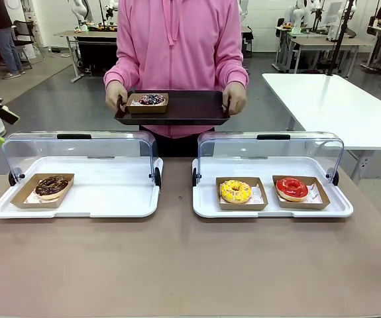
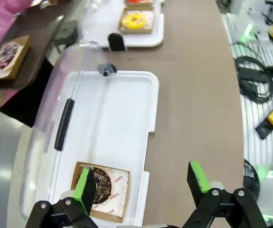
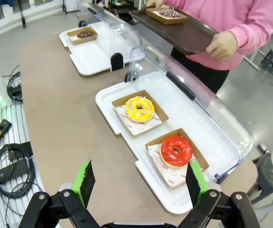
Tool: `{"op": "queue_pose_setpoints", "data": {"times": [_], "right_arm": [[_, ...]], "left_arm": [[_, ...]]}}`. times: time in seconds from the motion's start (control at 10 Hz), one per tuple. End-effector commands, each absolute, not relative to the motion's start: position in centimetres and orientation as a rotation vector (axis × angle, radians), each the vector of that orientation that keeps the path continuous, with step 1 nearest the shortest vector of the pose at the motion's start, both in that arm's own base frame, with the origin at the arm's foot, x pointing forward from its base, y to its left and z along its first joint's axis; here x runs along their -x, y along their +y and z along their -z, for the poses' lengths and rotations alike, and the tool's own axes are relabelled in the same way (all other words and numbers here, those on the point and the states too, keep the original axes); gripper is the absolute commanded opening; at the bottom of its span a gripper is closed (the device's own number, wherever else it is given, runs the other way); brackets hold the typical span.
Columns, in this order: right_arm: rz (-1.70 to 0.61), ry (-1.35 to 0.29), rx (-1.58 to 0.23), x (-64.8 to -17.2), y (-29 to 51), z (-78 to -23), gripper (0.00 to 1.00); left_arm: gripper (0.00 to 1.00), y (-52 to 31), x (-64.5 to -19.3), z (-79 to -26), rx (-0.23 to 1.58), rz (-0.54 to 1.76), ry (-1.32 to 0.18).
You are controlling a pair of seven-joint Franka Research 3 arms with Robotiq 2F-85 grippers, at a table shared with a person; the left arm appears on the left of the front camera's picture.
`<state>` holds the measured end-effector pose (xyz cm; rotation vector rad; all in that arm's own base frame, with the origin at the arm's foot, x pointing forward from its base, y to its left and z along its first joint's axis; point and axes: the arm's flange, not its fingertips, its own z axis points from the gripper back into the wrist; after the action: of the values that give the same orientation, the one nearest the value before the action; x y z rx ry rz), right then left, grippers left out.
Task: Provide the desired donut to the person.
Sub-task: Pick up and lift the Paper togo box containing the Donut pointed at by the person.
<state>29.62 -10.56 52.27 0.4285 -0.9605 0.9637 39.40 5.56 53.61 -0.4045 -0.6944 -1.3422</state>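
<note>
Cardboard tray [image 3: 163, 137] under the red donut [image 3: 176, 151] looks flimsy; left claw [image 2: 142, 183] and right claw [image 3: 140, 183] both gape wide, empty, and a clumsy pinch could crush it or clip the clear lid [image 3: 207, 107].

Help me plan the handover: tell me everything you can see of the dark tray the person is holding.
The dark tray is flat, rectangular and dark brown, with a low raised rim, smooth like plastic. The person holds it roughly level at waist height beyond the table's far edge, a hand gripping each short end. Near the end at picture left sits a cardboard boat with a dark sprinkled donut.
</note>
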Motion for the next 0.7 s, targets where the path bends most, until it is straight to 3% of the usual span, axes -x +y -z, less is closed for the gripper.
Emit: {"op": "queue_pose_setpoints", "data": {"times": [0.0,0.6], "right_arm": [[-0.97,-0.989,-0.449,-29.9,-10.5,-52.1,1.0],[-0.97,-0.989,-0.449,-29.9,-10.5,-52.1,1.0]], "left_arm": [[1.0,5.7,-38.5,-51.4,0.399,1.275,-0.78],[1.0,7.9,-38.5,-49.4,0.385,1.1,-0.854]]}}
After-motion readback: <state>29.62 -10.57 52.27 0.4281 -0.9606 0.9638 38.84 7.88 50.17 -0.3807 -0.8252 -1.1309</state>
